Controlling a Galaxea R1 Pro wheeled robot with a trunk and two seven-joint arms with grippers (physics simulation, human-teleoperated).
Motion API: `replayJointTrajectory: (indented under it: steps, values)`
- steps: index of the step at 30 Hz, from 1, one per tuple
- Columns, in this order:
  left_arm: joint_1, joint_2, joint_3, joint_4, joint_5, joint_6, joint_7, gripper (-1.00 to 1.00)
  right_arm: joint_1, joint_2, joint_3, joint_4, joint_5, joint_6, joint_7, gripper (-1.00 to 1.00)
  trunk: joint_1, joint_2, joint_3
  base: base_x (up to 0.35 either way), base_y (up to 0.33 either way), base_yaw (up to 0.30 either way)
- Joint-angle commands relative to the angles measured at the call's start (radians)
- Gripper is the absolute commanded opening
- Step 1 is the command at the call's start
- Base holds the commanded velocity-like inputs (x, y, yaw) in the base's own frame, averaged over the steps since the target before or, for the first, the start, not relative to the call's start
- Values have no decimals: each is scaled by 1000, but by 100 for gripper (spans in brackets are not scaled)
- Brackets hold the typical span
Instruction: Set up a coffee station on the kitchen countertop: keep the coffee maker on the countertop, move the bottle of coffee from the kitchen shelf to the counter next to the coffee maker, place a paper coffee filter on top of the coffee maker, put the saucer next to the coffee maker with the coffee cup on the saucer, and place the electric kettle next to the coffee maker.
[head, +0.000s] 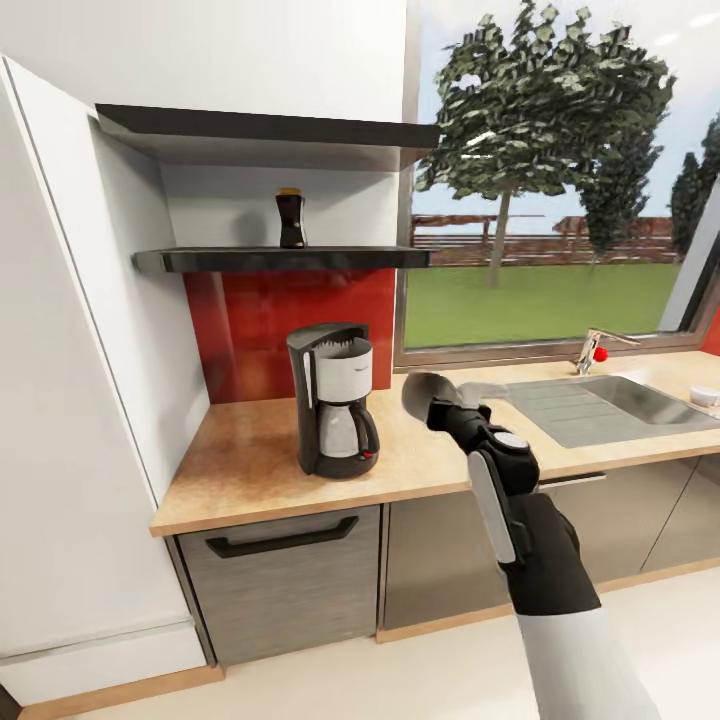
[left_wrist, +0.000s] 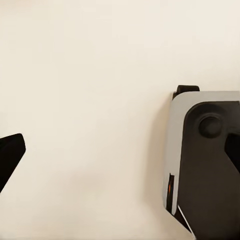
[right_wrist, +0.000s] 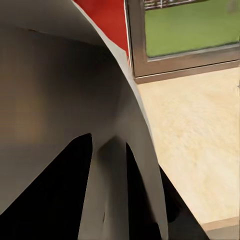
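Observation:
The black-and-white coffee maker stands on the light-wood kitchen countertop. Above it, the dark bottle of coffee stands on the thin black kitchen shelf. To the right of the coffee maker and above the counter, my right gripper is shut on a shiny grey saucer. In the right wrist view the saucer fills most of the picture, with a dark finger on each side of its rim. In the left wrist view, both left fingertips show, and pale floor.
A steel sink with a faucet is set in the counter to the right, under a large window. A small white object sits at the counter's far right. A white tall cabinet bounds the counter on the left.

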Motion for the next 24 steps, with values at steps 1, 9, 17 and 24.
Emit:
replayJointTrajectory:
  steps: [1,9,17,24]
  values:
    - [0,0,1,1,3,-1,-1,100,-37,0,1,8,-15,35,-10,-100,0,-1,-1,0,0,0]
    - [0,-1,0,2,3,3,-1,100,-340,22,-1,184,-21,257,-13,-100,0,-1,-1,0,0,0]
    - [1,2,0,4,3,4,-3,100,-509,55,-73,313,-20,326,-22,-100,0,-1,-1,0,0,0]
    - [2,2,0,4,3,4,-6,100,-727,55,-398,679,-22,327,-25,-100,0,-1,-1,0,0,0]
